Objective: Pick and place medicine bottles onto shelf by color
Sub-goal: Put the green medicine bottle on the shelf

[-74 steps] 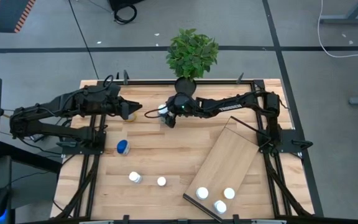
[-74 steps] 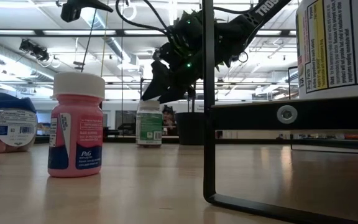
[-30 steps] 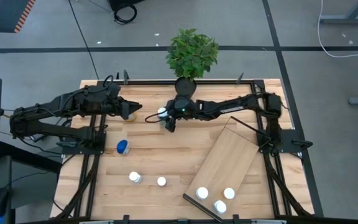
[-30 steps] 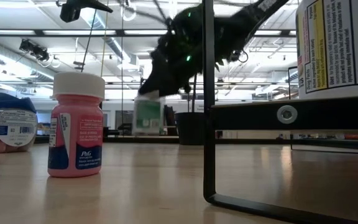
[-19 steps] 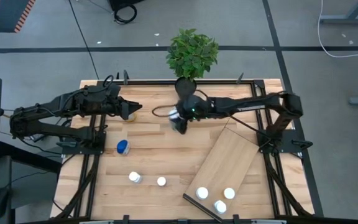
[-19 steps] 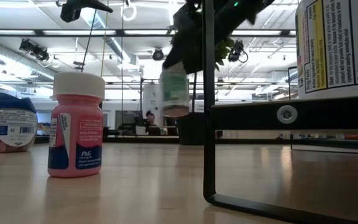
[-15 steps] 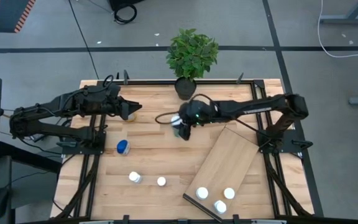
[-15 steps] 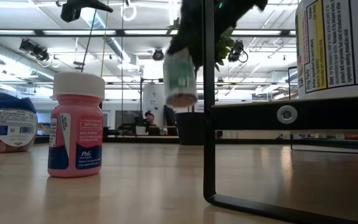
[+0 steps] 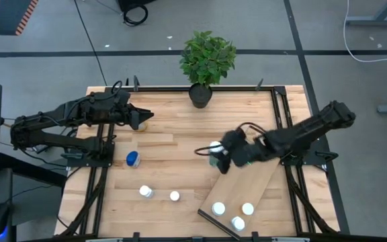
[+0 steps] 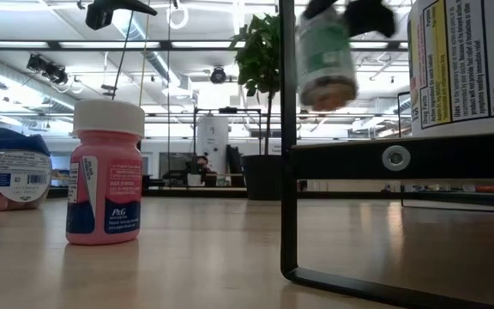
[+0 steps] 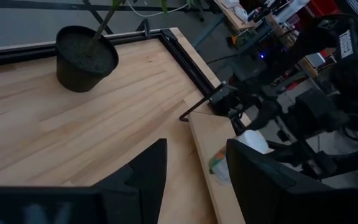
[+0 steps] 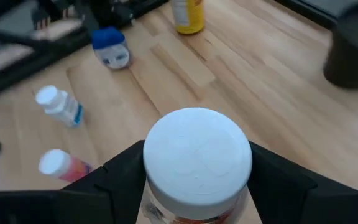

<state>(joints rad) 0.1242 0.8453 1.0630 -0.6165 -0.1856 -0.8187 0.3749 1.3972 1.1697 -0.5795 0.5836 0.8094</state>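
One white-capped medicine bottle point(image 9: 215, 148) rides clamped in the right claw point(image 9: 222, 155), beside the left edge of the shelf point(image 9: 247, 176), where three white-capped bottles point(image 9: 233, 215) stand toward the near end. Rigid, light and smooth-sided, it looks best gripped across the body below the cap. The left claw point(image 11: 194, 163) waits, parted and empty, raised near the yellow-capped bottle point(image 9: 143, 124).
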